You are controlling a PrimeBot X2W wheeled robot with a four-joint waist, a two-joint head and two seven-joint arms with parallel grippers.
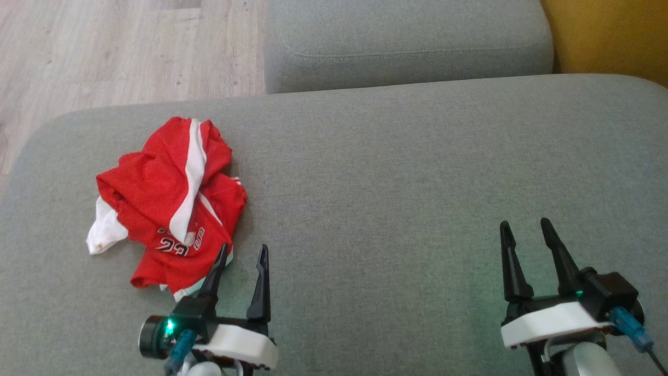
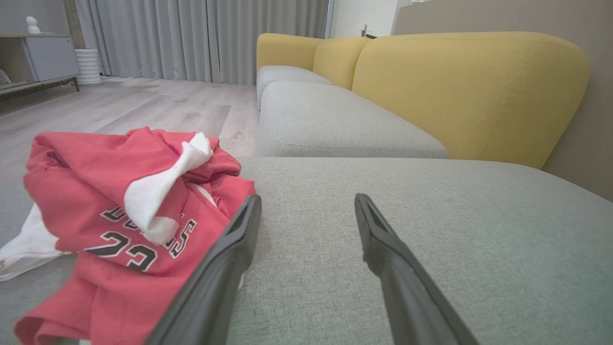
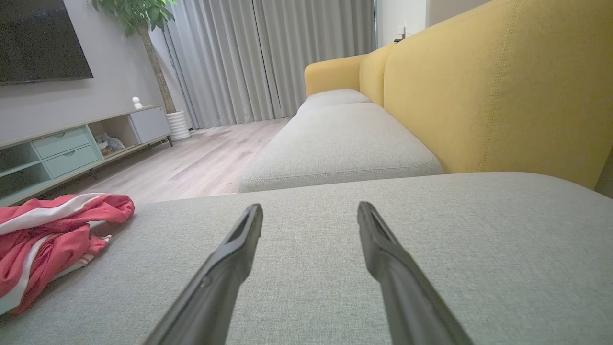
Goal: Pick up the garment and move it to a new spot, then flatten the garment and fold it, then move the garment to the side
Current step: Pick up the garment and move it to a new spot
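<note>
**Step 1: lift the red garment w/ left gripper**

The garment [image 1: 167,203] lies crumpled on the left part of the grey sofa seat [image 1: 391,183], not yet lifted. The left gripper [image 1: 244,246], fingers spread, is just beside its near edge. The right gripper [image 1: 524,222], also spread & holding nothing, is well apart. I would pinch a thick fold (not the loose white trim), so the cloth doesn't slip. The seat is wide & flat. Beyond it are the wood floor [image 1: 104,47], yellow backrest [image 2: 469,91] and grey curtains [image 2: 206,38].

A home living room: sofa [image 3: 479,86], curtains [image 3: 268,57], television [image 3: 38,38]
</note>
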